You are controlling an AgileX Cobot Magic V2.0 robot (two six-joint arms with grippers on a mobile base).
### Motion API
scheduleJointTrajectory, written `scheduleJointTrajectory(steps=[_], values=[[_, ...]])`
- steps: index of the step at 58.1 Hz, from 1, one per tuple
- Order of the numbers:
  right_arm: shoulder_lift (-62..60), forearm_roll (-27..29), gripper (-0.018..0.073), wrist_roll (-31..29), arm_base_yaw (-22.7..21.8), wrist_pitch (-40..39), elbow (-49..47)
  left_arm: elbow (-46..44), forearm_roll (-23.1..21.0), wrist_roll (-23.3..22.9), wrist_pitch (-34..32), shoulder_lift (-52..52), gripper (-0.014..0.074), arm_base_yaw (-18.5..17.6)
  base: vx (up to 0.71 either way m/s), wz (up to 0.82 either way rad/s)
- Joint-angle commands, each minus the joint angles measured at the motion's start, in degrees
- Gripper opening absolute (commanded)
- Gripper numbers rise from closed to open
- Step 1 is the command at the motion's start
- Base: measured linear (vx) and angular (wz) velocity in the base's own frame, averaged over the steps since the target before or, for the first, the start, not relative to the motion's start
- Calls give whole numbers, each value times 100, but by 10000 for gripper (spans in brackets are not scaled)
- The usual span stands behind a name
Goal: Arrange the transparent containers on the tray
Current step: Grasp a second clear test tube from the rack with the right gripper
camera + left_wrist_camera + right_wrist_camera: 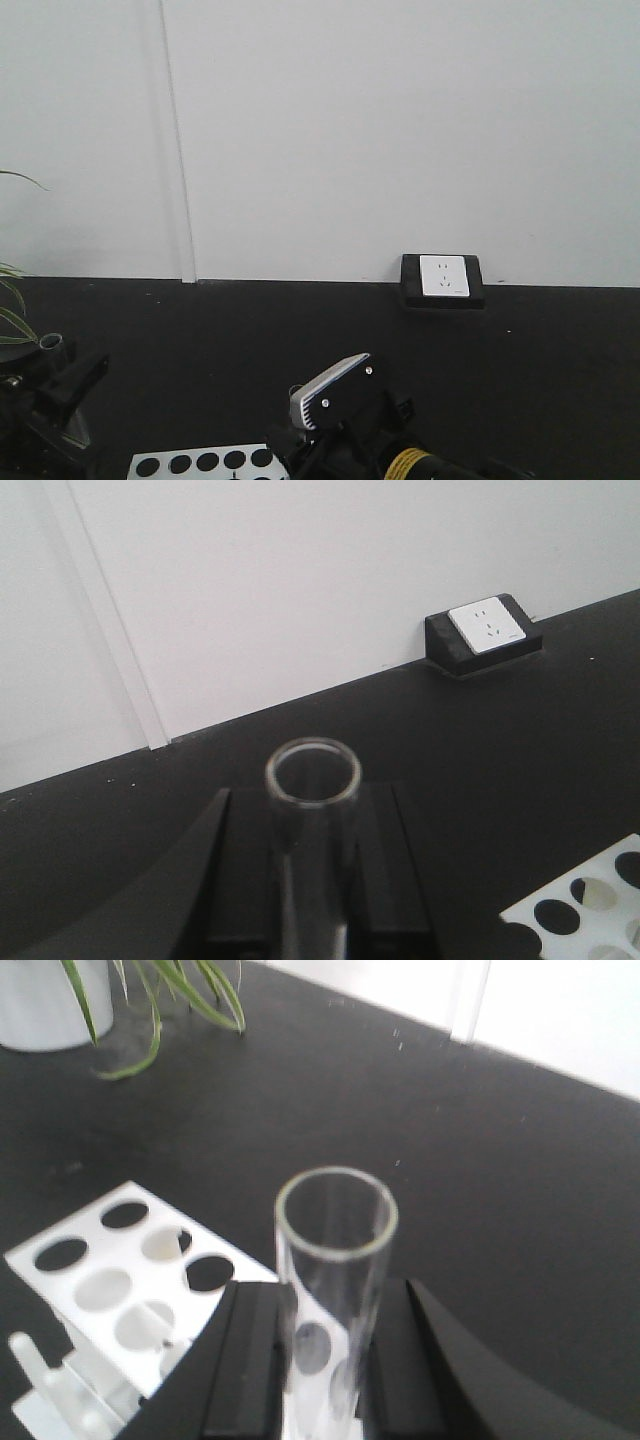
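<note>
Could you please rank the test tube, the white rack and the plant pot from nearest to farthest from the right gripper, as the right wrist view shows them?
1. The test tube: held between the fingers of the right gripper, at centre.
2. The white rack: close by, to the lower left.
3. The plant pot: far top-left corner, beyond the rack.

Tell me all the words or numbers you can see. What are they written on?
No text can be read anywhere.
White wall socket: a tiny mark in one corner, too blurred to read.
White rack: no labels.
Test tube in left tool and test tube in right tool: no print.
</note>
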Motion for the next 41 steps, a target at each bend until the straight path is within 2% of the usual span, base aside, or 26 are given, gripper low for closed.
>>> scheduleJointTrajectory(steps=[1, 17, 28, 38, 41], values=[[-582, 119, -11, -7, -8, -164, -187, -196, -47, 8, -460, -86, 75, 30, 0, 0], [-1671, 669, -11, -13, -8, 814, -244, -196, -47, 8, -465, -86, 75, 30, 0, 0], [-1939, 672, -11, -299, -8, 1719, -854, -196, -47, 1, -465, -86, 75, 25, 0, 0], [-1949, 672, -11, -297, -8, 2087, -1438, -201, -47, -45, -560, -86, 75, 13, 0, 0], [-1949, 667, -11, -297, -8, 2153, -1584, -247, -47, -196, -559, -86, 75, 7, 0, 0]])
